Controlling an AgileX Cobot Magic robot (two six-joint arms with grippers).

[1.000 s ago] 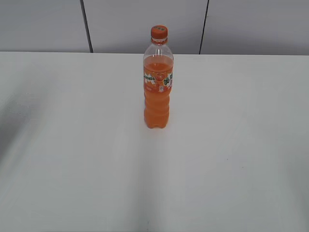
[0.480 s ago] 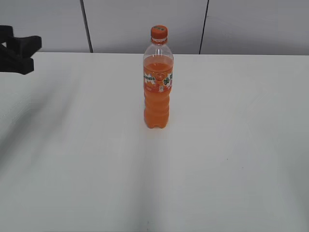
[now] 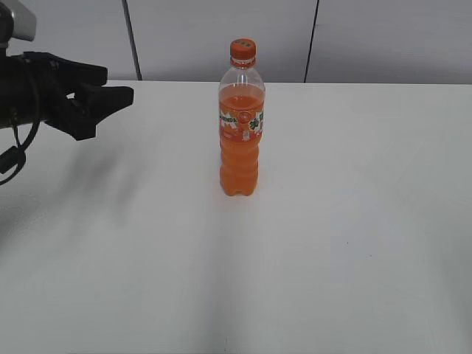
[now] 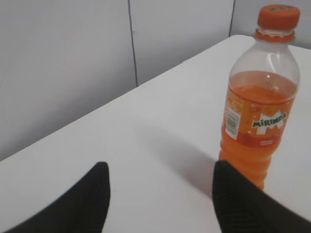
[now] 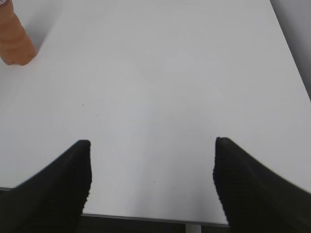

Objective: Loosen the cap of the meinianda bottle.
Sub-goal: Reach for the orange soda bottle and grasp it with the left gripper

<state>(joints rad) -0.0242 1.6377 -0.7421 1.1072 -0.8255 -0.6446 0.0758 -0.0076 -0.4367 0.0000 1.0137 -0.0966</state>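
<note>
The meinianda bottle stands upright near the middle of the white table, full of orange drink, with its orange cap on top. It also shows in the left wrist view with the cap, and its base shows in the right wrist view. My left gripper is open and empty, in the air at the left, well short of the bottle. In its wrist view the jaws are spread, the bottle to their right. My right gripper is open and empty over the table's near edge, out of the exterior view.
A grey panelled wall runs behind the table's far edge. The table's front edge lies just under my right gripper. Nothing else stands on the table.
My left arm has come in from the left edge of the exterior view and moved right, toward the bottle. The bottle has not moved.
</note>
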